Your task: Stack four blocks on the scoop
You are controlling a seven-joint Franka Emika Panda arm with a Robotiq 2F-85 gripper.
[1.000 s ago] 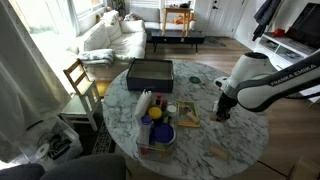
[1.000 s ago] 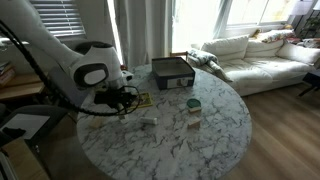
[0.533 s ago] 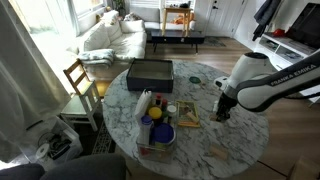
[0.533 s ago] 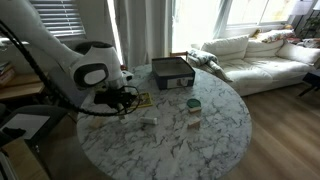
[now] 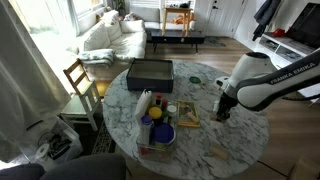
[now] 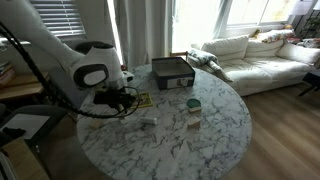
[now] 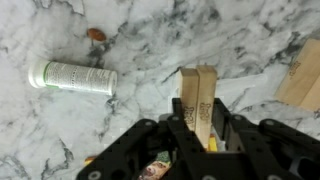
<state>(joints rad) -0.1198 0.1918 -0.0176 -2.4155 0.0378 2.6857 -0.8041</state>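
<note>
Round marble table [image 5: 205, 152] by sofa. Dark tray [image 5: 150, 72] near far edge, tan board [image 5: 187, 113] mid-table. Wrist view: white tube [image 7: 72, 77] lying flat on marble, small brown object [image 7: 96, 34] beyond it.

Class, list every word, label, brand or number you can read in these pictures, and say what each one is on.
Robot arm: dark lettering along its white link, too blurred to read.
White tube: fine print, too small to read.
Wooden blocks: printed 'Jenga' logos.
Nothing else carries legible text.
</note>
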